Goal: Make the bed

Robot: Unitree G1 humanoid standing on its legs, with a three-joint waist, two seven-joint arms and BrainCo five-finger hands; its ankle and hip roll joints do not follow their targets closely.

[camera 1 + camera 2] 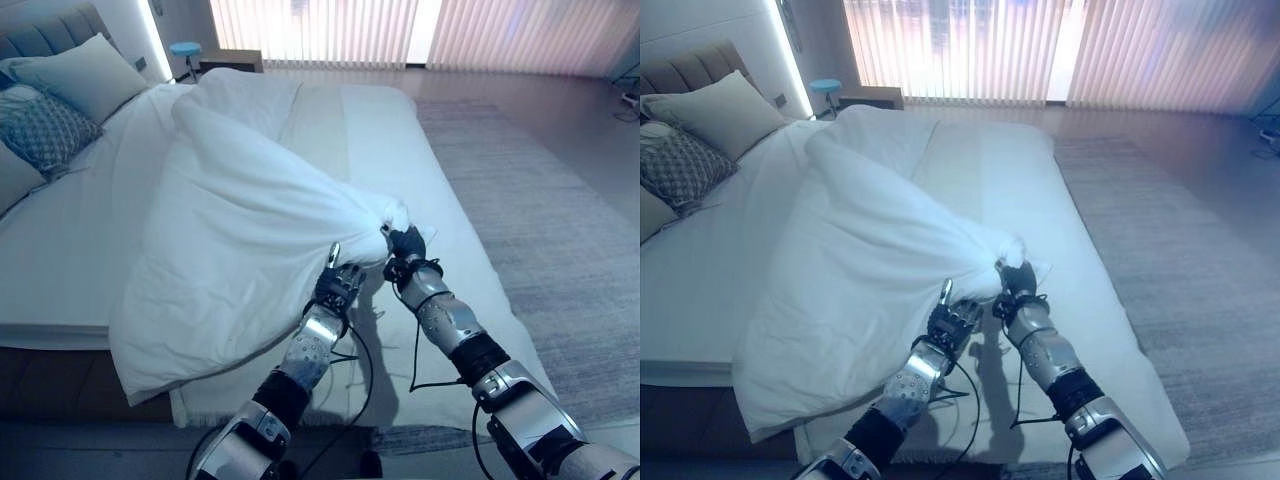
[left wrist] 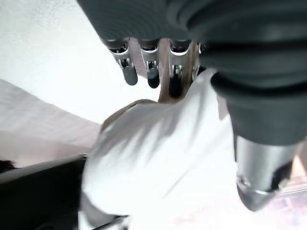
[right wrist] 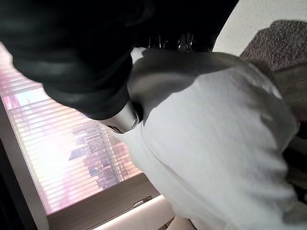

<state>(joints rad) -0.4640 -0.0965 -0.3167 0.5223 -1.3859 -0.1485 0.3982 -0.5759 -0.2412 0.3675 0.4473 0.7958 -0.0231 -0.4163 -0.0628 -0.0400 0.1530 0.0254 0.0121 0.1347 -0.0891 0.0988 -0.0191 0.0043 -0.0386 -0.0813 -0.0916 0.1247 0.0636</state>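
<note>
The bed is far from made: the white duvet (image 1: pixel 230 220) lies bunched in a heap across the middle of the frame, off the blanket-covered mattress (image 1: pixel 440 200) at right. The right hand (image 1: pixel 405 243) clenches a gathered corner at centre. The left hand (image 1: pixel 338 285), just below-left, has fingers extended against the cloth; spreading is left.

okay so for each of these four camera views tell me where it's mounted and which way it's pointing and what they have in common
Left eye view: on the head, looking down at the bed; both arms show, right hand gripping the white duvet.
Right eye view: same head, slightly shifted, same scene, pillows at far left.
Left wrist view: on the left wrist, along the left hand at the duvet.
Right wrist view: on the right wrist, duvet close, window blinds beyond.
All share the duvet.
</note>
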